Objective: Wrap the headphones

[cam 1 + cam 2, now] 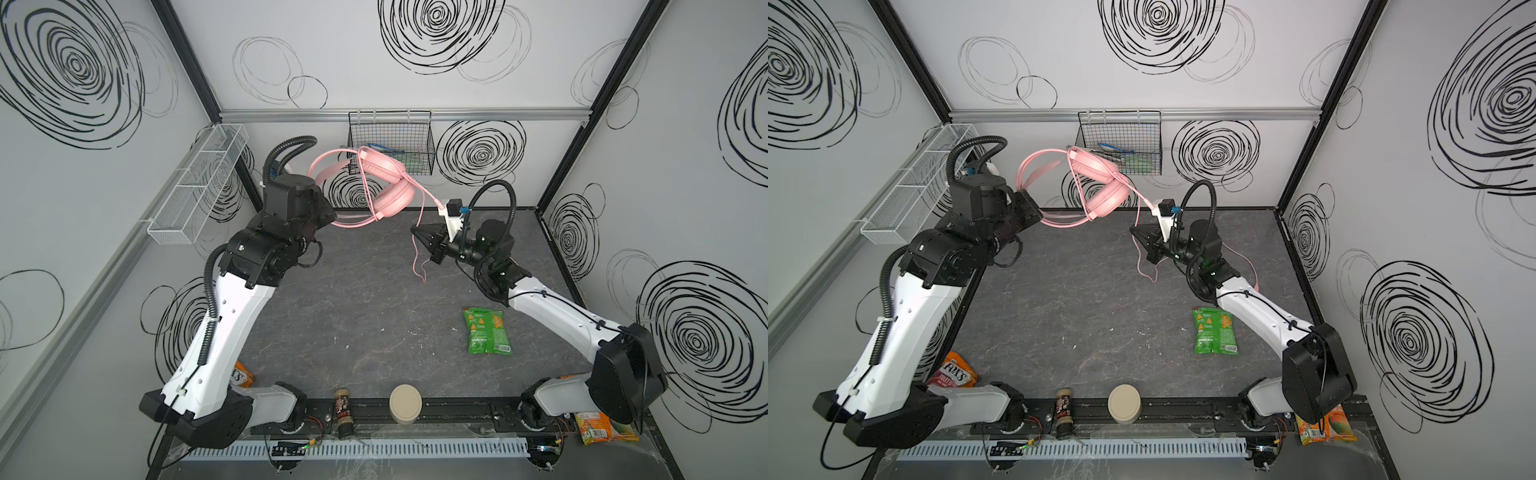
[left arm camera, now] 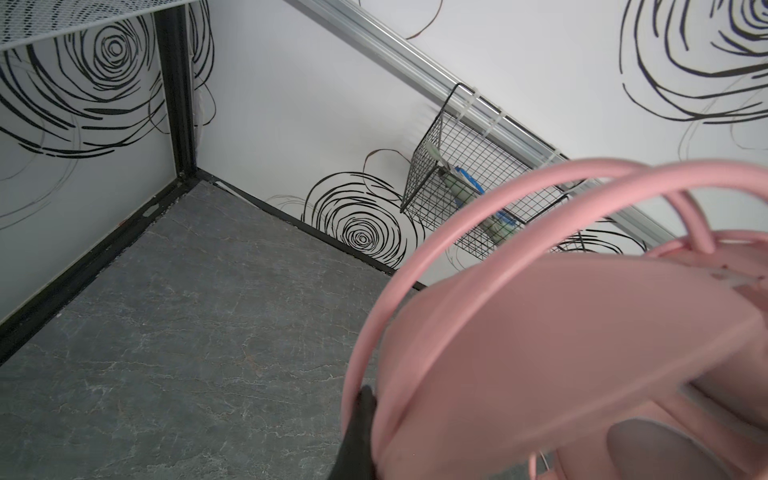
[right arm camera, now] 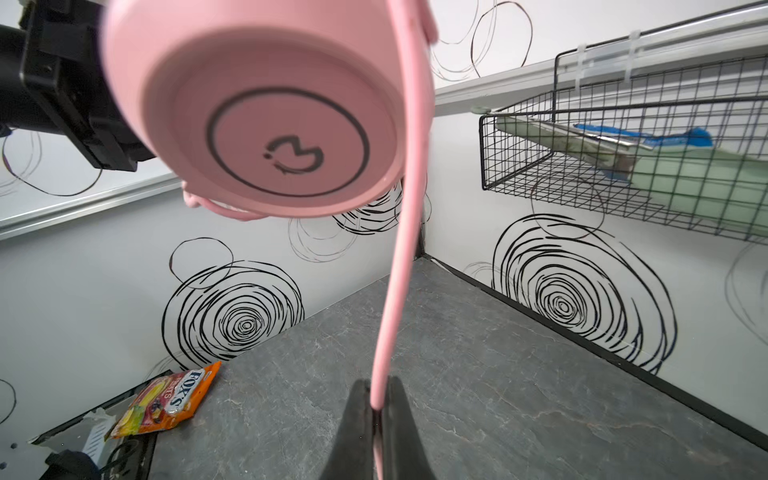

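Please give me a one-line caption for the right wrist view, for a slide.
The right gripper pinches the pink cable hanging from the headphones above the grey table.

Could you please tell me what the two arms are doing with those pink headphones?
The left claw holds the pale pink over-ear headphones aloft by the headband, above the back of the grey table. The right claw is shut on their thin pink cable, which runs up to the earcups; the rest drops toward the table.
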`<state>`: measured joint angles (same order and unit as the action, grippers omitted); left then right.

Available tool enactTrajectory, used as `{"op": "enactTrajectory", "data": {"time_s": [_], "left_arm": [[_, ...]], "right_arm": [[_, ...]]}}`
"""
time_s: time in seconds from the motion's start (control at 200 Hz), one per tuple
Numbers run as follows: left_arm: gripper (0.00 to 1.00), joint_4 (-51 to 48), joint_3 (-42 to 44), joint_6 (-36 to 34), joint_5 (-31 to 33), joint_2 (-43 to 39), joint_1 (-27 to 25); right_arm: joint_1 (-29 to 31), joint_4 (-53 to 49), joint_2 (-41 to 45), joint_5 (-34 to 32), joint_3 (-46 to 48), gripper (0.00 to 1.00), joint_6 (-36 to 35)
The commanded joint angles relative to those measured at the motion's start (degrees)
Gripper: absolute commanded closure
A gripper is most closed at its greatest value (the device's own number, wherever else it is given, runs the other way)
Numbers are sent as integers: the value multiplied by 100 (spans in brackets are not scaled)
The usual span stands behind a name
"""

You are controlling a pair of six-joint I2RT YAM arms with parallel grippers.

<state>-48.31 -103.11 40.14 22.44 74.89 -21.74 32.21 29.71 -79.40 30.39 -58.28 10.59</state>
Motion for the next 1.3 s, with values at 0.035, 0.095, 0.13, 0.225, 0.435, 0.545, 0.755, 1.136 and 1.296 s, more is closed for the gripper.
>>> {"op": "enactTrajectory", "data": {"time_s": [0.035,0.095,0.13,0.225,0.435,0.545,0.755,1.136,1.296], "left_arm": [[100,768,84,153,-11,-270,195],[100,753,106,93,62,-281,271],[100,762,124,82,59,-288,337],[100,758,94,78,104,-254,449],[100,686,-91,146,175,-95,682],[100,707,-157,176,162,-19,680],[100,781,-221,325,17,73,702],[100,981,288,983,-393,-1,654],[100,956,251,808,-317,43,597]], "right_arm": [[29,-296,647,-184,101,100,-138],[36,-473,821,-240,128,100,-258],[48,-567,907,-261,146,100,-314],[244,-1012,1113,-279,108,100,-707],[979,-1787,1364,-484,-78,100,-1428],[1238,-1899,1387,-446,-154,100,-1508],[1768,-2181,1254,-456,-244,100,-1852],[2666,-2709,651,-260,-1179,100,-2399],[2695,-2666,592,-323,-1431,100,-2414]]}}
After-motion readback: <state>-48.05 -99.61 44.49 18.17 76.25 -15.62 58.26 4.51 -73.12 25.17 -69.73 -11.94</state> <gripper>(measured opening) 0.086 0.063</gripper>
